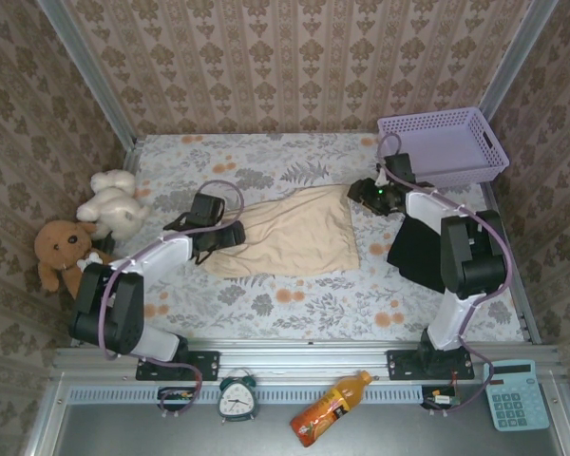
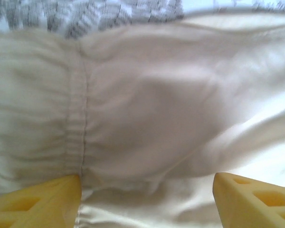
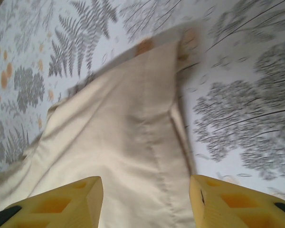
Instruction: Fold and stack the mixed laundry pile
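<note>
Two garments lie on the floral-covered desk (image 1: 266,296). Left hand (image 2: 147,179): yellow fingers (image 2: 38,204) spread, standing over the gathered left edge of the beige-cream cloth garment (image 1: 294,233), nothing pinched. That garment lies roughly flat at mid-desk. Right hand (image 3: 146,181): likewise spread, straddling the garment's upper right corner, with cloth between the jaws but not clamped. Black short-sleeved T-shirt (image 1: 410,255): lying flat at the right, partly under the right arm, neatly folded.

Risks, as judged: with both hands low over the cloth, a lift away could snag fabric on a finger and drag the edge, spoiling the lay. A pinch that takes one layer only would leave the underside trailing. Reach to the T-shirt looks cramped by the right arm's own base.

Surroundings: a white plush toy (image 1: 112,201) and a brown plush bear (image 1: 65,252) sit at the far left, apart from the work. A lavender plastic mesh basket (image 1: 442,142) stands at the back right, near the right hand.
</note>
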Motion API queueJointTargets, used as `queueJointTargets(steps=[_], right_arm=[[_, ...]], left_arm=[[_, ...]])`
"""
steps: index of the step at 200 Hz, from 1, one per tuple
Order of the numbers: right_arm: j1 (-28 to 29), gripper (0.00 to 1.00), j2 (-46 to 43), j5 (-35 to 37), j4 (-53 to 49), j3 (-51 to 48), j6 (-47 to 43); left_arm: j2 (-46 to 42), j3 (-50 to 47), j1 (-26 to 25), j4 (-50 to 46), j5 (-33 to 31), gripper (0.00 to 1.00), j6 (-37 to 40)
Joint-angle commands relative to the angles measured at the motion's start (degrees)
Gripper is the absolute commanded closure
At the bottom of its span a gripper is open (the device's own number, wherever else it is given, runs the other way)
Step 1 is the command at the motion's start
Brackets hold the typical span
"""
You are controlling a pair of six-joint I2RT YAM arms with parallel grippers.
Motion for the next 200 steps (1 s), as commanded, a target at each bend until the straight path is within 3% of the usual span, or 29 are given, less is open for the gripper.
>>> queueJointTargets(steps=[1, 20, 63, 104, 140, 164, 200], right_arm=[[2.2, 0.47, 2.4, 0.6, 0.5, -0.9, -1.8], [3.6, 0.5, 4.5, 0.3, 1.0, -0.6, -0.5], [5.2, 0.67, 6.7, 9.1, -4.4, -1.3, 3.9], [2.7, 0.68, 4.5, 15.2, -7.3, -3.1, 4.3], [2.1, 0.67, 3.1, 10.4, -6.5, -1.6, 2.7], [3.1, 0.62, -0.6, 6.7, -8.7, -1.3, -0.2], [6.0, 0.57, -4.5, 4.3, -10.4, -5.5, -2.8]], left_arm=[[3.5, 4.2, 1.3, 1.9, -3.9, 0.26, 3.9], [7.1, 6.5, 2.3, 4.6, -7.2, 0.26, 4.9], [17.3, 10.5, 5.3, 9.3, -0.6, 0.36, 2.0], [24.2, 12.9, 8.8, 5.1, -5.6, 0.39, 0.3], [19.5, 13.1, 9.4, 3.8, -0.7, 0.34, 0.4], [14.8, 15.8, 7.8, -1.0, 4.3, 0.24, 1.2], [7.2, 14.7, 3.9, -5.4, 7.3, 0.22, 1.5]])
